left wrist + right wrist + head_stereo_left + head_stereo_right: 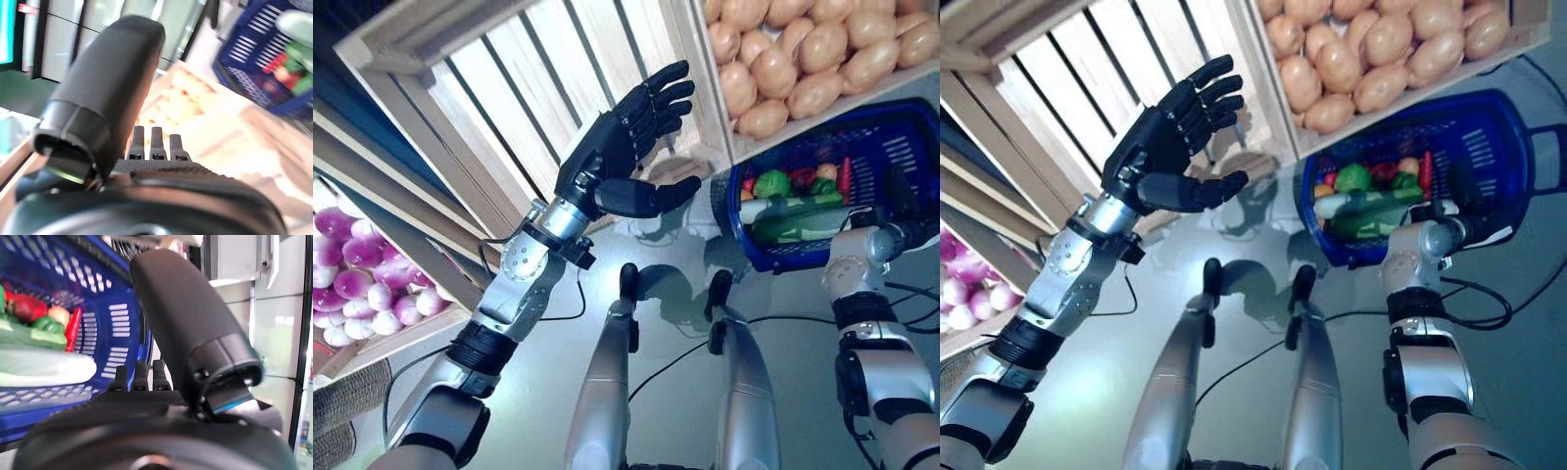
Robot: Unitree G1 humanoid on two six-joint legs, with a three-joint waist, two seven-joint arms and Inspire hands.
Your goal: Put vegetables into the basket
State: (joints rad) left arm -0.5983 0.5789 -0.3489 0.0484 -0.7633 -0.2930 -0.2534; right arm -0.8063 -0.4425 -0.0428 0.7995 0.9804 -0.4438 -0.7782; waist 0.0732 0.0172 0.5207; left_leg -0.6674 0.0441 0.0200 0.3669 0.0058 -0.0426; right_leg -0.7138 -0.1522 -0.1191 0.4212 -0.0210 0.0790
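Observation:
A blue plastic basket [901,117] sits at the right and holds a green pepper [771,183], a white radish [773,209], a cucumber [793,231] and a red chili [73,328]. My right hand [146,416] is at the basket's near rim, its fingers straight along the blue wall [112,318], with nothing curled in them. My left hand [617,137] is raised in front of an empty slatted wooden crate [499,88]. It is open, with fingers spread and thumb out, and holds nothing.
A wooden crate full of potatoes [803,59] stands behind the basket. A lower crate of purple-and-white turnips [362,279] lies at the far left. Grey floor lies between the crates and the basket.

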